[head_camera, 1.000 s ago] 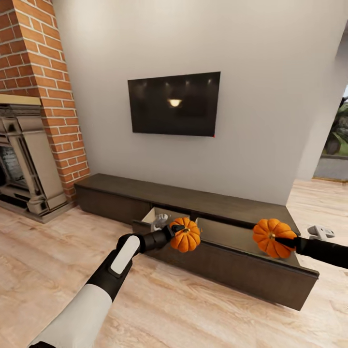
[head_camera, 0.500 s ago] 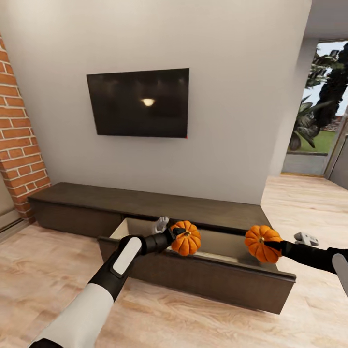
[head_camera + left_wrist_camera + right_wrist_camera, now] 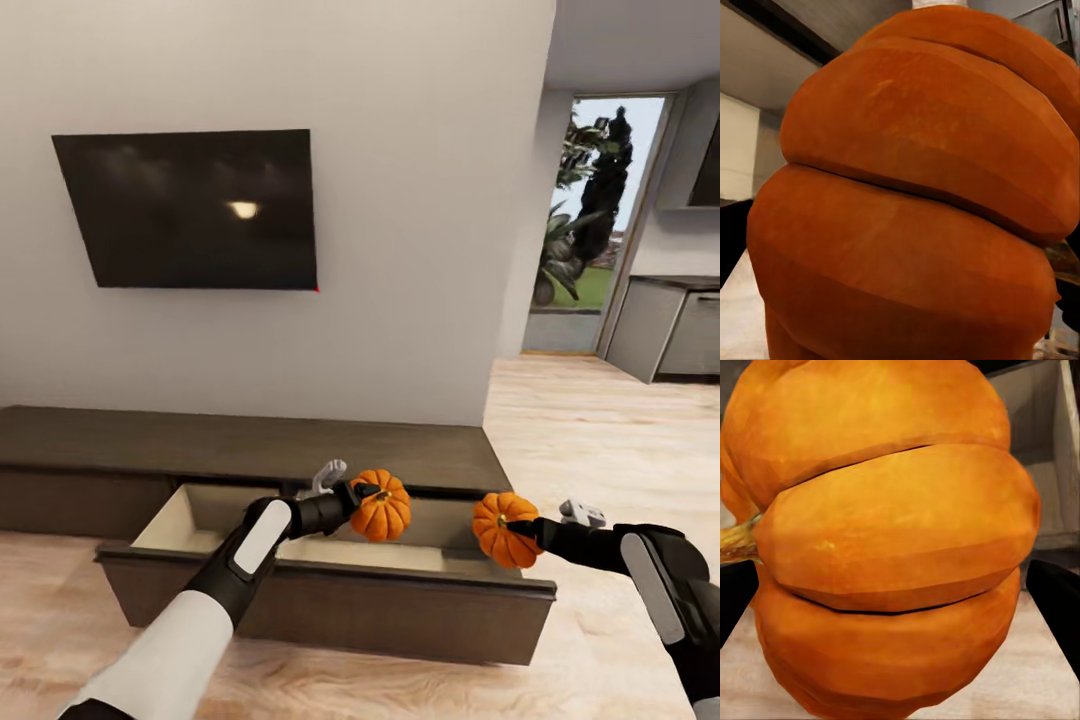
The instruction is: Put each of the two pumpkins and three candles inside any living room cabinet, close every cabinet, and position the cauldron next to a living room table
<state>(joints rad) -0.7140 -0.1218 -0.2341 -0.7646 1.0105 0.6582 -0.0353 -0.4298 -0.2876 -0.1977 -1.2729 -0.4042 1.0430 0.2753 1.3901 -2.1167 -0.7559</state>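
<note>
While the left tool (image 3: 368, 497) clamps one ribbed orange pumpkin (image 3: 381, 506) above the open drawer (image 3: 330, 590), the right tool (image 3: 528, 533) clamps the other pumpkin (image 3: 503, 530) over the drawer's right end, bare wood floor (image 3: 560, 440) beyond the dark cabinet (image 3: 240, 447).

Orange ribbed pumpkins (image 3: 381, 506), dark-brown cabinet (image 3: 330, 606)

Two ribbed orange pumpkins: left pumpkin (image 3: 381, 506) held over the long dark-brown wood cabinet's (image 3: 300, 452) open drawer; right pumpkin (image 3: 503, 529) held at its right end.
</note>
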